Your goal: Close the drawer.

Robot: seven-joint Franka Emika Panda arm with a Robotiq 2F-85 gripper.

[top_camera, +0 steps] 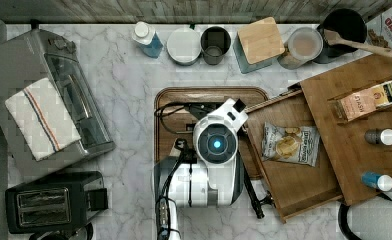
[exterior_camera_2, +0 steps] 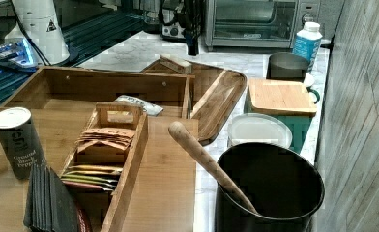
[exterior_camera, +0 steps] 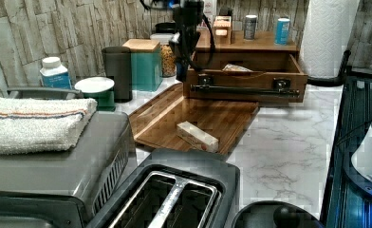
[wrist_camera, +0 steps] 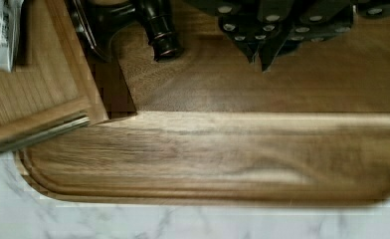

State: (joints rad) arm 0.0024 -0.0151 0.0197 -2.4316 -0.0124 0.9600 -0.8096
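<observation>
On the marble bench (top_camera: 129,100), the drawer (top_camera: 294,185) stands pulled out over the wooden tray (exterior_camera: 174,116), fingers (wrist_camera: 262,50) pressed together.

drawer (exterior_camera: 245,76) pulled open, chip bag (exterior_camera: 235,68) inside | claw (exterior_camera: 181,76) just beside handle bar (exterior_camera: 245,89) | tray (exterior_camera: 193,118) below

You had a white marble bench (top_camera: 129,100) carrying a toaster oven (top_camera: 44,100), toaster (top_camera: 54,202), wooden serving tray (top_camera: 174,97), bamboo organizer (top_camera: 354,130) and a row of canisters (top_camera: 216,45) along the back wall.
</observation>
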